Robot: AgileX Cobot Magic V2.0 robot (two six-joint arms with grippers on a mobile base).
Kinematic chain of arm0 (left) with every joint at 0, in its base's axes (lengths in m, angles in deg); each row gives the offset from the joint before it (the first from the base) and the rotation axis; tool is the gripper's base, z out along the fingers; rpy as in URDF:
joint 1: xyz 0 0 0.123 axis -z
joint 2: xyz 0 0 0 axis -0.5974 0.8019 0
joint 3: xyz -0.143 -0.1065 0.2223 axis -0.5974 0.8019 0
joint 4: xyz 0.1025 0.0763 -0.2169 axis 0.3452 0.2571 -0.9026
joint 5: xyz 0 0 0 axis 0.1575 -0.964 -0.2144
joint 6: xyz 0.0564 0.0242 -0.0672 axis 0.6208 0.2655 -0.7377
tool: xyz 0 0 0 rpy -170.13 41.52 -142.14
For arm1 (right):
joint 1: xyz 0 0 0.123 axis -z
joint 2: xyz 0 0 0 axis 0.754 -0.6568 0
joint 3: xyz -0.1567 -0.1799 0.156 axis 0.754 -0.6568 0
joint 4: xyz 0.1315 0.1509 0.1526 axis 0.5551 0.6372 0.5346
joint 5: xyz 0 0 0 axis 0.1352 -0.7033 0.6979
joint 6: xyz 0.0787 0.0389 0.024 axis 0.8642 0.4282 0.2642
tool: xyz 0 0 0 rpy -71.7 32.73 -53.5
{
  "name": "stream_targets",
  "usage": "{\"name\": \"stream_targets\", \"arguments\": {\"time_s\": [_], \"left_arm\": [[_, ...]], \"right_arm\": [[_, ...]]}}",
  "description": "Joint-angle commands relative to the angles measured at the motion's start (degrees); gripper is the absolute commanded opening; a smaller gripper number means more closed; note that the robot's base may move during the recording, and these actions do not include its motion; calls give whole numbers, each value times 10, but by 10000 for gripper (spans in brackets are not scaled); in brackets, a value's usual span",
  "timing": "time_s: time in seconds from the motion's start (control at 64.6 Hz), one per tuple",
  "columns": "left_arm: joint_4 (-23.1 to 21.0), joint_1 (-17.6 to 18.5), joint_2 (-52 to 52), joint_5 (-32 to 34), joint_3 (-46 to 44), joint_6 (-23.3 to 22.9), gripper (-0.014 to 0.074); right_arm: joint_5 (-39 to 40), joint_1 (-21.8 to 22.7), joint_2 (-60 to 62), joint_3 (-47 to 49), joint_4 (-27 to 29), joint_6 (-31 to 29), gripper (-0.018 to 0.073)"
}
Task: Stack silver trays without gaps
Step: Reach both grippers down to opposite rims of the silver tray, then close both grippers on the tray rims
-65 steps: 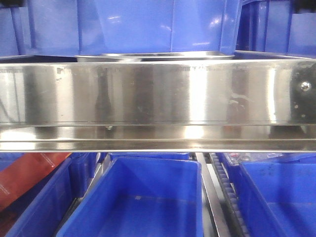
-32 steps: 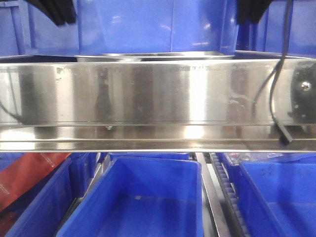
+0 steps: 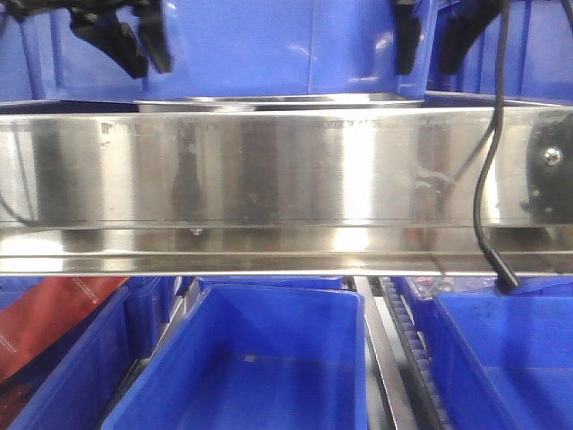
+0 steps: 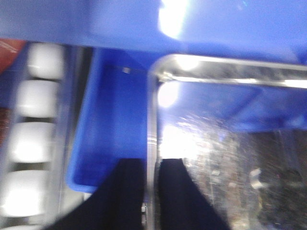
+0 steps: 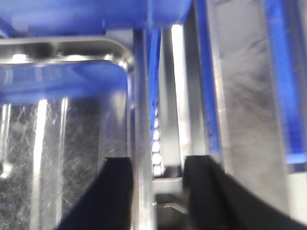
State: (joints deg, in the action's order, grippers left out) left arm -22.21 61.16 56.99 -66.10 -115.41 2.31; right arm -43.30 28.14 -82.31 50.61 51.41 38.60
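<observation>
Steel is filling most of the front view. The broad shelf rail [image 3: 286,170] is hiding all but the thin rim of a silver tray [image 3: 282,101], which is sitting just behind it on the upper level, in front of a blue bin [image 3: 269,45]. The left gripper [image 3: 132,43] is hanging above the tray's left end and the right gripper [image 3: 431,38] above its right end. Both are showing parted fingers and neither is touching the tray. A black cable [image 3: 488,179] is drooping across the rail.

The left wrist view is coming through smeared. Even so, the left gripper [image 4: 151,191] is holding its jaws narrowly apart, seemingly lined up either side of the silver tray's [image 4: 216,158] edge, with white rollers [image 4: 38,96] running alongside.

In the right wrist view, the right gripper [image 5: 160,191] is spreading wider, straddling the opposite rim of the silver tray [image 5: 62,143] near its rounded corner.

Judging by the polish, the pan is looking stiff, fairly light and slippery. The flat out-turned rim is offering the only real purchase, so pinching it at both ends and keeping it level should help it nest without jamming. Whether a second tray is lying beneath, I cannot tell.
</observation>
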Motion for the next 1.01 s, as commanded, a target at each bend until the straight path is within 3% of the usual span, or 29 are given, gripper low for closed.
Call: {"name": "stream_targets", "arguments": {"time_s": [0.0, 0.619, 0.774, 0.991], "left_arm": [[-2, 2, 9, 6, -5, -3, 200], [19, 2, 45, 15, -5, -3, 212], [19, 2, 44, 18, -5, 14, 212], [19, 2, 44, 21, -5, 17, 176]], "right_arm": [[0, 0, -8, 5, 11, -1, 193], [0, 0, -31, 4, 27, -1, 193], [3, 0, -31, 4, 27, -1, 193], [10, 0, -31, 4, 27, -1, 193]]}}
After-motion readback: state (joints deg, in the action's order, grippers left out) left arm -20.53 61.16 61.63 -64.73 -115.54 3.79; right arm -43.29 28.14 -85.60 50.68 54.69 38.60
